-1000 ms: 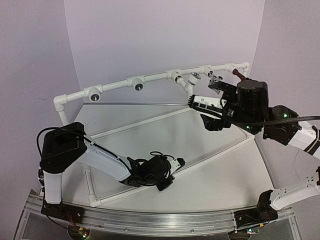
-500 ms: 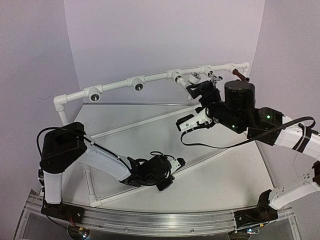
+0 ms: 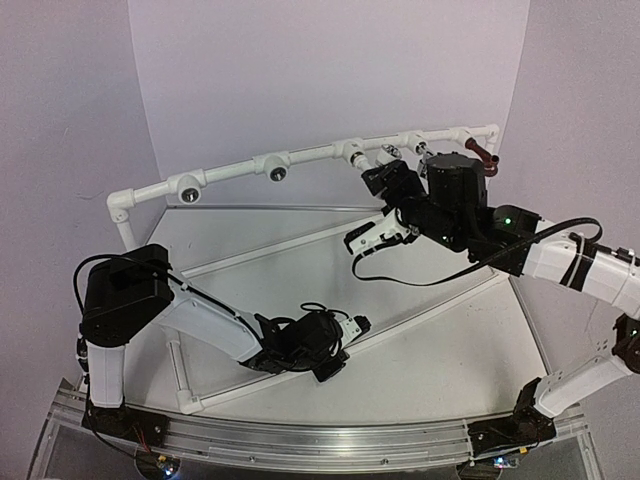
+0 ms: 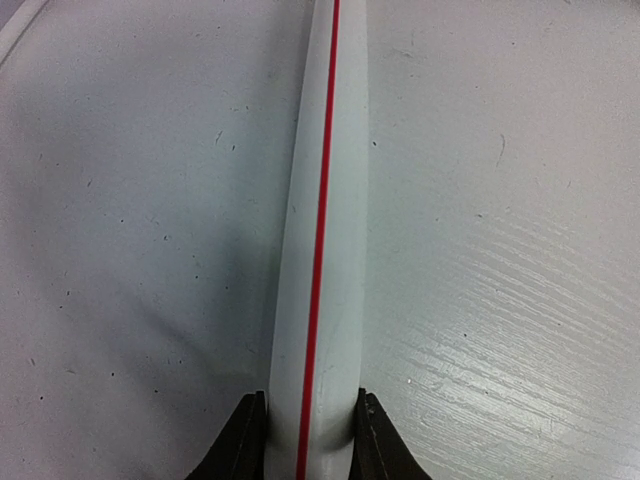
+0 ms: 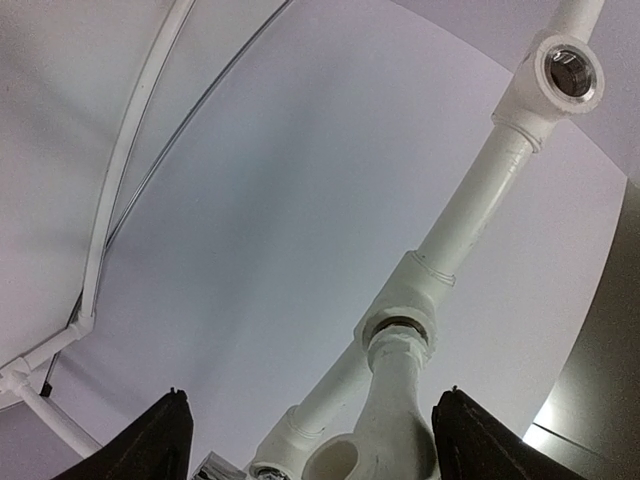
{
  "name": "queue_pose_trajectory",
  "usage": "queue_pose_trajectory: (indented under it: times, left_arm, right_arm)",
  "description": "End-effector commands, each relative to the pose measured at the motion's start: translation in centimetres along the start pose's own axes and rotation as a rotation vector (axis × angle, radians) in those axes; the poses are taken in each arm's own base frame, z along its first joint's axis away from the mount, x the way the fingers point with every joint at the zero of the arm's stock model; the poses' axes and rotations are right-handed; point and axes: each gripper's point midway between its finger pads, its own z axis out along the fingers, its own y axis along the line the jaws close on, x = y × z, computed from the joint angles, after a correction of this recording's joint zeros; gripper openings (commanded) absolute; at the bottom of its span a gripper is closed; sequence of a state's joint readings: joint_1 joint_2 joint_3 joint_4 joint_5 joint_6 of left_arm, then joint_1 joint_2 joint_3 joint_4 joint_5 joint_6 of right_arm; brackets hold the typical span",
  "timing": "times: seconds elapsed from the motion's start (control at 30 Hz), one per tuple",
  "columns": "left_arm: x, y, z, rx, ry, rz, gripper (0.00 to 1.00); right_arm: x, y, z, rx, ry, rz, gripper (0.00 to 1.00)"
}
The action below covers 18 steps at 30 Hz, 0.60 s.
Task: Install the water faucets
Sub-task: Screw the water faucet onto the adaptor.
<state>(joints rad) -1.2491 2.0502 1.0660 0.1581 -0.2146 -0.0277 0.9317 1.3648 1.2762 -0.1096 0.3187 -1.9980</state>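
White plastic faucet (image 5: 398, 390) sits in a pipe frame (image 3: 230, 172) tee; silver faucet (image 3: 421, 151) and dark red-brown faucet (image 3: 482, 152) are mounted further right.

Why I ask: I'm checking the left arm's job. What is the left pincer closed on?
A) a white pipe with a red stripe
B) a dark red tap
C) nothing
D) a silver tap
A: the left wrist view shows the left pincer clamped on both sides of a white pipe with a red stripe, running along the table.
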Motion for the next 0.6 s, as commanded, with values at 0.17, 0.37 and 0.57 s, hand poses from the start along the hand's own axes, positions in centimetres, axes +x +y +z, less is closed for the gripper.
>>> queue_pose_trajectory:
  times: [0.17, 0.37, 0.57]
  left_arm:
    - [17.8, 0.1, 0.3, -0.028, 0.53, -0.064, 0.0]
    - [17.8, 0.1, 0.3, -0.028, 0.531, -0.064, 0.0]
    - [17.8, 0.2, 0.3, -0.028, 0.529, -0.065, 0.0]
  right_arm:
    - [1.6, -3.8, 1.0, 0.14, 0.044, -0.039, 0.72]
    - [1.9, -3.8, 1.5, 0.142, 0.06, -0.032, 0.59]
    - [2.2, -3.5, 2.0, 0.147, 0.095, -0.004, 0.43]
